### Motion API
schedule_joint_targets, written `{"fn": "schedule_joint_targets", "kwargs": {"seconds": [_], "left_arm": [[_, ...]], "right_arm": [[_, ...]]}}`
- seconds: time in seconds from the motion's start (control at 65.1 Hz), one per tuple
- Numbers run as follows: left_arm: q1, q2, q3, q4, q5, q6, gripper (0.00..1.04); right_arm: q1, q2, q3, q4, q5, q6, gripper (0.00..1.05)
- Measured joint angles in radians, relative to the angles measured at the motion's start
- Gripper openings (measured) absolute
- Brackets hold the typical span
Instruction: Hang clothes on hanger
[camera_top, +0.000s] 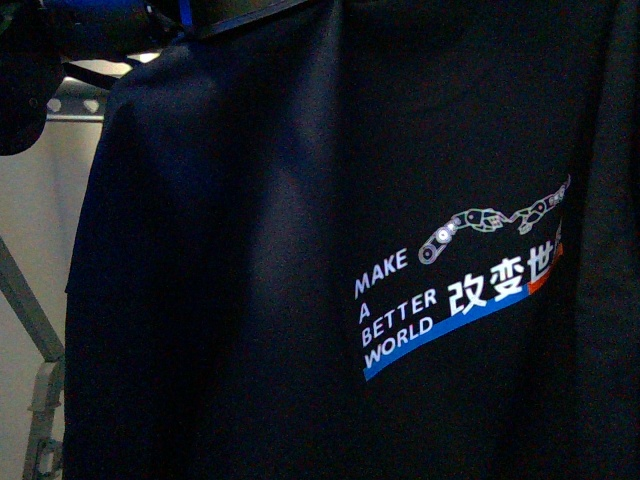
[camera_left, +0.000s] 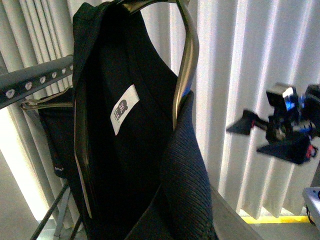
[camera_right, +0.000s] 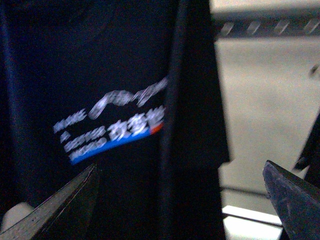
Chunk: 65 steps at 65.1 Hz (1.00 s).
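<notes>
Overall: a black T-shirt (camera_top: 300, 250) fills nearly all of the front view, hanging close to the camera.
Right gripper (camera_right: 179, 170): its two dark fingers (camera_right: 65, 205) stand wide apart, with nothing clasped between them.
T-shirt, from the right fingers: it hangs just beyond the tips without touching them. One dark edge of the cloth runs down across the gap between the fingers.
Print (camera_top: 460, 290): white "MAKE A BETTER WORLD" and Chinese characters sit over a blue stripe with an orange-red end. It lies beyond the fingers and nearer to one of them; the right wrist view is blurred.
Coat hanger (camera_left: 186, 70): a curved silver bar sits inside the neck of the T-shirt and carries it. A white label (camera_left: 124, 109) shows in the collar.
Left gripper: no fingers show plainly in any view, so I cannot tell whether they are apart or closed.
Clothes rack (camera_left: 35, 82): the grey rail with its row of punched holes runs behind the T-shirt, farther from the right fingers than the cloth. A slanted leg (camera_top: 25, 295) shows in the front view.
Second garment (camera_left: 55, 135): it is dark and hangs under the rail on a thin wire hanger (camera_left: 42, 101).
Backdrop: pale vertical blinds (camera_left: 235, 60) hang behind the right gripper.
</notes>
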Motion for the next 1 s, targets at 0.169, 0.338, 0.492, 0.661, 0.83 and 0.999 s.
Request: {"fn": "schedule_joint_targets", "kwargs": {"seconds": [0.169,0.338,0.492,0.661,0.83,0.999], "left_arm": [[0.001,0.0,0.0,0.0,0.0,0.0,0.04],[0.0,0.0,0.0,0.0,0.0,0.0,0.04],[0.0,0.0,0.0,0.0,0.0,0.0,0.04],[0.0,0.0,0.0,0.0,-0.001,0.0,0.04],[0.0,0.0,0.0,0.0,-0.001,0.0,0.04],[0.0,0.0,0.0,0.0,-0.001,0.0,0.04]], "right_arm": [[-0.034,0.42,0.381,0.242,-0.038,-0.111,0.97],[0.11,0.684,0.794,0.077,-0.051,-0.462,0.97],[0.233,0.797,1.06,-0.143,-0.055,-0.809,0.97],[0.343,0.89,1.295,-0.378,-0.032,-1.199,0.97],[0.398,0.994,1.468,-0.643,0.01,-1.596,0.97],[0.417,1.085,1.554,-0.692,0.048,-1.746,0.97]]}}
